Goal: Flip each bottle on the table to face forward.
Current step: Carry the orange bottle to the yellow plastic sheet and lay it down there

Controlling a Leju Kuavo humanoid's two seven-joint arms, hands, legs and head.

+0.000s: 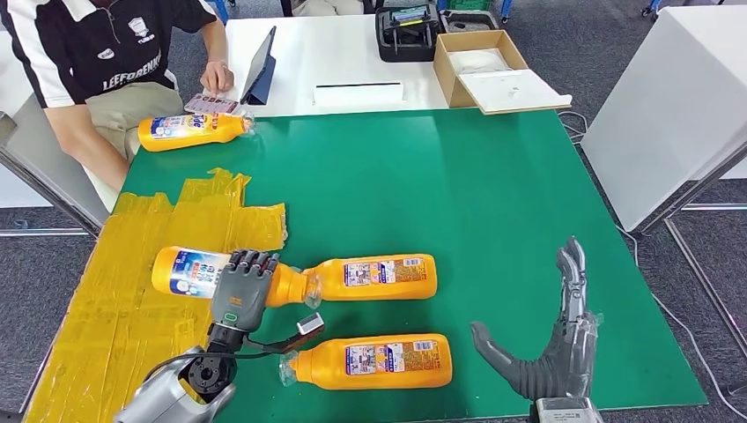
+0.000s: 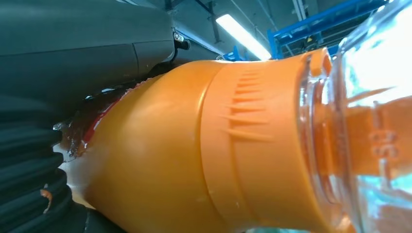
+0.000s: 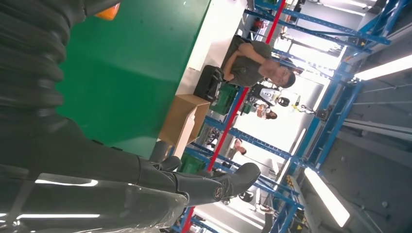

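Observation:
Four orange bottles lie on their sides, three on the green table (image 1: 493, 194) and one held above it. My left hand (image 1: 240, 286) lies over the left bottle (image 1: 187, 271) and grips it near its shoulder; its blue label faces up. Seen from the left wrist, that bottle (image 2: 194, 155) shows its orange shoulder and clear cap against my hand (image 2: 29, 165). A second bottle (image 1: 379, 278) lies just to the right, cap toward the held one. A third bottle (image 1: 370, 361) lies near the front edge. A fourth bottle (image 1: 189, 130) rests at the far left corner. My right hand (image 1: 555, 344) hovers open at the front right, its fingers (image 3: 218, 183) spread.
A seated person (image 1: 97, 53) is at the far left corner, one hand beside a tablet (image 1: 260, 66). A cardboard box (image 1: 480, 70) and black case (image 1: 407, 33) stand on the white table behind. Yellow tape (image 1: 123, 300) covers the left side. A white table (image 1: 678, 97) stands at the right.

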